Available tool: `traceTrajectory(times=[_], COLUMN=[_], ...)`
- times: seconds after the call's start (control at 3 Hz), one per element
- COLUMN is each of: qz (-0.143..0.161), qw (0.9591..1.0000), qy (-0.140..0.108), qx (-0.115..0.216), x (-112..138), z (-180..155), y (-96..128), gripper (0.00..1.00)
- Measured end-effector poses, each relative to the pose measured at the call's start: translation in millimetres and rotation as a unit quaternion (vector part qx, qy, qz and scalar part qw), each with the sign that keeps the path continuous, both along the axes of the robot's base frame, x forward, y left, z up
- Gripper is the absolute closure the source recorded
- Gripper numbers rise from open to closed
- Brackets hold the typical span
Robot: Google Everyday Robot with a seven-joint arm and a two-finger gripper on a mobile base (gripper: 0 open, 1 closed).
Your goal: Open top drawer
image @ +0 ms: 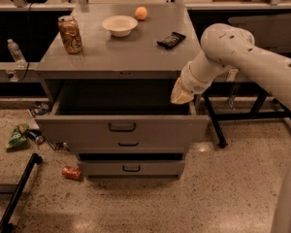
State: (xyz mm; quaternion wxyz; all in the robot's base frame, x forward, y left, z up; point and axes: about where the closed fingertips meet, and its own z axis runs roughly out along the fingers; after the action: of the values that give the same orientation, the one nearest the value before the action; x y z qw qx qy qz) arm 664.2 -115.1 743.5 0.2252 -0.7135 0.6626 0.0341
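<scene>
The top drawer (121, 127) of the grey metal cabinet stands pulled out, its wide grey front with a small dark bar handle (122, 127) toward me and its deep box dark inside. Two shorter drawer fronts (130, 168) sit below it. My gripper (180, 97) is at the end of the white arm (242, 57), above the drawer's right rear corner, just under the cabinet top's right edge. It is apart from the handle.
On the cabinet top (121, 47) stand a can (70, 34), a white bowl (119, 25), an orange (141, 13) and a dark bar (171, 40). On the floor lie a red can (71, 172), a green bag (18, 135) and a black leg (17, 193). A bottle (15, 52) stands left.
</scene>
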Motion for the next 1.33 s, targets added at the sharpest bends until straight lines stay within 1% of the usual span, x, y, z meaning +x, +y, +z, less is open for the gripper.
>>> traceTrajectory(times=[0.67, 1.33], qz=[-0.006, 0.011], qw=[0.9997, 0.999], qy=[0.02, 0.036], qx=[0.012, 0.024], x=[14, 22], z=[-47, -82], y=[1, 14], gripper=[1.0, 1.0])
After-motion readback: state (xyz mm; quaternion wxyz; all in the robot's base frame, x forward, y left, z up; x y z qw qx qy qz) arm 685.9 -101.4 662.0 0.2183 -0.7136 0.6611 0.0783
